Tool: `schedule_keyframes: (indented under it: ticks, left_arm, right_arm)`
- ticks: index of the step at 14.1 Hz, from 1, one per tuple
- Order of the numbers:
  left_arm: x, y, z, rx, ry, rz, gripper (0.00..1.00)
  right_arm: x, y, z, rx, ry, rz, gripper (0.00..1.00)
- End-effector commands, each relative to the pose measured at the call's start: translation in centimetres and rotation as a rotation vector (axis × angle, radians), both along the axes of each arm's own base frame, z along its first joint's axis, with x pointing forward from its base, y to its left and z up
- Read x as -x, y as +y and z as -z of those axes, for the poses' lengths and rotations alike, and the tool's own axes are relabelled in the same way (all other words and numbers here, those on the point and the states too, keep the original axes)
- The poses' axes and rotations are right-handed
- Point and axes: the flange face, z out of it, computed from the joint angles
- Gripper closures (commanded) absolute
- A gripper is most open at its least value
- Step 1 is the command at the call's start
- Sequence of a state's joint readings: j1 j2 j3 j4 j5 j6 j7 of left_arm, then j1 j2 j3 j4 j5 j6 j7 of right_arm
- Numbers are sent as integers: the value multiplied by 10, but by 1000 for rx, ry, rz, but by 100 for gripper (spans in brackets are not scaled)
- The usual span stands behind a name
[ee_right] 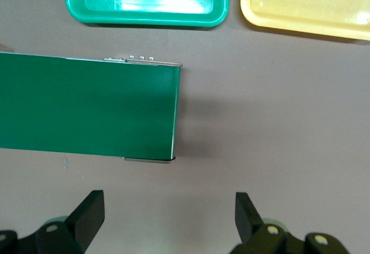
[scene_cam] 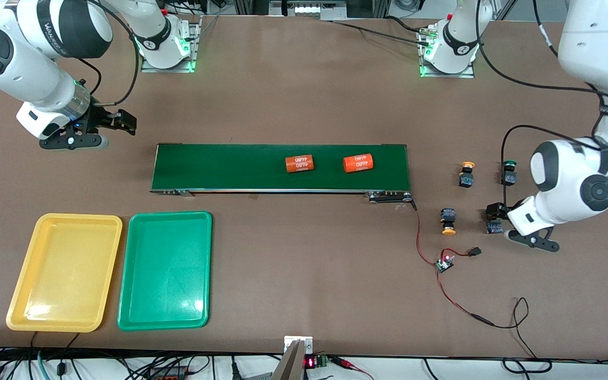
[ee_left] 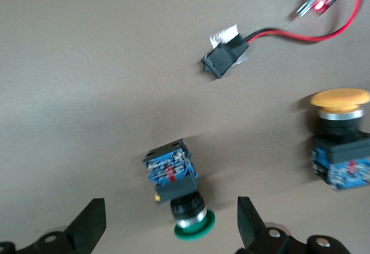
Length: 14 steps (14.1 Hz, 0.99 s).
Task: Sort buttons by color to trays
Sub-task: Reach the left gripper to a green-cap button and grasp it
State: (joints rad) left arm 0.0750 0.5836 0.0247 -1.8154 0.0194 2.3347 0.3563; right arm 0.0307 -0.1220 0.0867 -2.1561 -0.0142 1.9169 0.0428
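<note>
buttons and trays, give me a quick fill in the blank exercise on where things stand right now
1. The left gripper is open above a button with a ___ cap.
2. Both the yellow tray and the green tray hold ___ buttons.
3. The two orange cylinders lie on the ___.
4. The right gripper is open over bare ___.

Missing words: green; no; conveyor belt; table
</note>
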Motion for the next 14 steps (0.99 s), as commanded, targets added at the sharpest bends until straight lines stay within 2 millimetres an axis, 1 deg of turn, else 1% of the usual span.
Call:
schedule_keyframes:
  ticks: [1, 3, 4, 5, 6, 7, 9, 10, 11, 12, 13, 14]
  left_arm:
    - [10, -4, 20, 4, -21, -19, 0]
    - [10, -6, 29, 4, -16, -44, 0]
    - [10, -6, 33, 2, -22, -70, 4]
    - [11, -9, 40, 1, -14, -90, 17]
    - [12, -10, 43, -1, -11, -114, 34]
    - [12, -10, 43, -3, -10, -130, 51]
    - [9, -10, 38, -4, -19, -129, 77]
    - [7, -10, 33, -4, -26, -129, 80]
    - [4, -10, 21, -4, -42, -126, 82]
    - [0, -10, 0, -7, -69, -120, 83]
    - [-1, -15, -23, -5, -72, -109, 83]
    - [2, -19, -44, -2, -37, -110, 83]
  right_arm:
    - [-2, -1, -1, -4, 6, -10, 0]
    - [-2, -1, -1, -4, 6, -10, 0]
    - [-2, -1, 0, -4, 8, -10, 0]
    - [-2, -1, 0, -4, 8, -10, 0]
    - [-2, -1, 0, -4, 8, -10, 0]
    - [-2, -1, 0, -4, 8, -10, 0]
    - [-2, -1, 0, -4, 8, -10, 0]
    - [-2, -1, 0, -4, 8, -10, 0]
    - [-2, -1, 0, -4, 8, -10, 0]
    - [-2, -1, 0, -4, 8, -10, 0]
    - [-2, -1, 0, -4, 9, -10, 0]
    - [-3, -1, 0, -4, 9, -8, 0]
